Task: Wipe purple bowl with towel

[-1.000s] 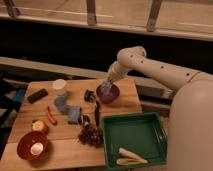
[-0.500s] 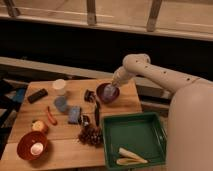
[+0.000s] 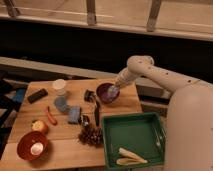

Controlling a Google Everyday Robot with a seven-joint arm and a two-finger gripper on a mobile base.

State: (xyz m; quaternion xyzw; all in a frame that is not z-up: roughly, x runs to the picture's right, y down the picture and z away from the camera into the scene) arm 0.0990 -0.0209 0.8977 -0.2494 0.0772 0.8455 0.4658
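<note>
Sweeping the gripper (image 3: 114, 89) across the inside of the purple bowl (image 3: 102, 93): sat over the half away from the arm a second ago, sits now against the half nearest the robot's white body, with the elbow swung the same way. Keeps the fingers pressed together on the towel (image 3: 112, 93), a pale blue-grey wad bunched right at the tips. Reads as a wiping stroke under way rather than an approach or a retreat. Counts, by this judgement, as the task's main step in progress, with part of the bowl's inside already passed over. Cannot tell how firmly the cloth presses on the surface.

Finding the bowl directly beneath and around the gripper, its rim showing mostly on the side away from the arm. Placing the towel between fingertips and bowl, touching both as far as can be seen. Leaving the bowl in the same spot on the wooden table (image 3: 65, 150) throughout. Noting a small dark object (image 3: 90, 95) just past the bowl, on the side away from the arm. Noting also the green tray (image 3: 107, 145) on the camera side of the gripper, near the bowl but apart from it, and the pinecone (image 3: 90, 135) further off that way, well clear of the stroke.
</note>
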